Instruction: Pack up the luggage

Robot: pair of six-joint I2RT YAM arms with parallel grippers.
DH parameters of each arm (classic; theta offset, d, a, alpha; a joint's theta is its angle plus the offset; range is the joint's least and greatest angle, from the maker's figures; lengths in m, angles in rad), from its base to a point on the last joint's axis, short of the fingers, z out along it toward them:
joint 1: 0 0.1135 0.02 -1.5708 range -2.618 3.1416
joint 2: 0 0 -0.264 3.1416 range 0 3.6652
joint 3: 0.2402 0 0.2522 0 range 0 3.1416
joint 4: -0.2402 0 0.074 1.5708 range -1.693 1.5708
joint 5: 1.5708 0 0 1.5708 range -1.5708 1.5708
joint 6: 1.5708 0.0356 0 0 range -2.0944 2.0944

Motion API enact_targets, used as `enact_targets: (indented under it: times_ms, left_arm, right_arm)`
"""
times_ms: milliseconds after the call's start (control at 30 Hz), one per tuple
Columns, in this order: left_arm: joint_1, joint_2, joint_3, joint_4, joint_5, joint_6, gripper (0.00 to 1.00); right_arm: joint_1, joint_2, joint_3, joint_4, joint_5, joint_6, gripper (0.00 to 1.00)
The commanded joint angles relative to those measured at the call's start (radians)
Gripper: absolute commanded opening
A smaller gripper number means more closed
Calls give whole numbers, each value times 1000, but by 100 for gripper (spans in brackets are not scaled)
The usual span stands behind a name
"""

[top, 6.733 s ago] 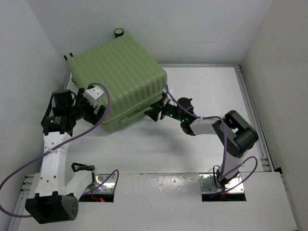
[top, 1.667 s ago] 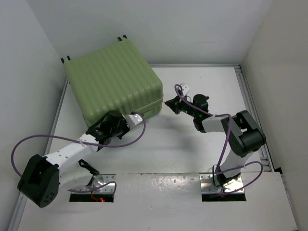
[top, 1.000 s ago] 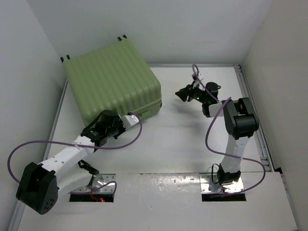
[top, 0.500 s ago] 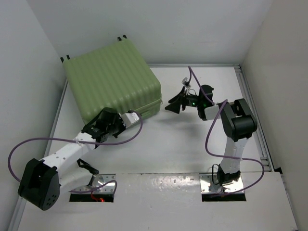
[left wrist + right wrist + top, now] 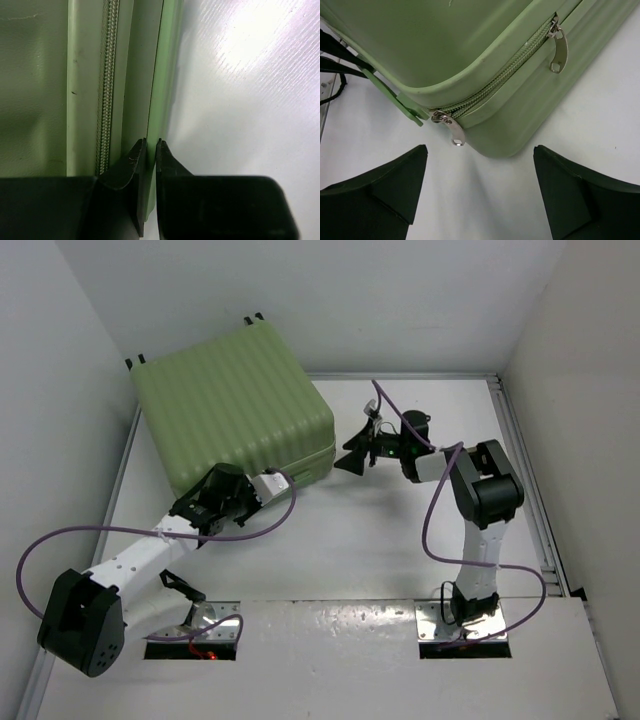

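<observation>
Right gripper point(image 5: 350, 456) has slid a little closer to the light green hard-shell suitcase point(image 5: 235, 405) than it was half a second ago, while the suitcase and the left arm look unchanged. Its jaws are spread wide and hold nothing. The suitcase's rounded corner lies just ahead of them, between the two fingers but apart from both. One silver zipper pull point(image 5: 451, 131) hangs at that corner, directly in front of the gap, and a second zipper pull point(image 5: 559, 50) hangs farther along the seam, up and to that gripper's right. The left gripper point(image 5: 151, 142) is nearly closed, pinching the suitcase's green side carry handle between its fingertips. The zipper point(image 5: 108, 85) runs straight ahead of it, just left of the pinched handle, and the bare white table point(image 5: 240, 100) lies to its right. The suitcase is closed, lying flat.
</observation>
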Motion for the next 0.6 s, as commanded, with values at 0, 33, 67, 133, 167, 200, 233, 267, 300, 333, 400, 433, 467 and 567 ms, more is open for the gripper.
enact_targets:
  times_ms: [0,33,67,133,167,200,233,267,300,333,400,433,467,567]
  left_arm:
    - [36,25,-8,-43,-102,-10,0]
    - [36,25,-8,-43,-102,-10,0]
    - [36,25,-8,-43,-102,-10,0]
    - [36,25,-8,-43,-102,-10,0]
    - [36,25,-8,-43,-102,-10,0]
    - [36,25,-8,-43,-102,-10,0]
    - [36,25,-8,-43,-102,-10,0]
    - [36,25,-8,-43,-102,-10,0]
    - [36,25,-17,-43,-102,-19,0]
    - [36,25,-17,-43,-102,-19,0]
    - [36,25,-17,-43,-102,-19,0]
    - [36,25,-17,-43,-102,-19,0]
    - [36,25,-27,-43,-102,-19,0]
    - [36,25,-27,-43,-102,-19,0]
  right_arm:
    - [8,32,57,59,-35,-29,86]
    - [6,42,60,79,-59,-9,86]
    - [9,46,69,91,-66,0,86]
    - [11,75,77,158,-86,35,86]
    - [14,81,84,216,-96,66,86]
    - [12,91,86,288,-106,86,85]
    - [18,113,87,350,-103,136,83]
    - [15,118,95,373,-104,177,81]
    - [18,126,101,420,-106,208,75]
    - [21,126,103,430,-100,218,73]
    - [26,120,106,461,-98,248,69]
    - [31,117,106,479,-96,256,65]
    - [35,112,109,482,-96,282,63]
    - [47,98,103,517,-99,296,46]
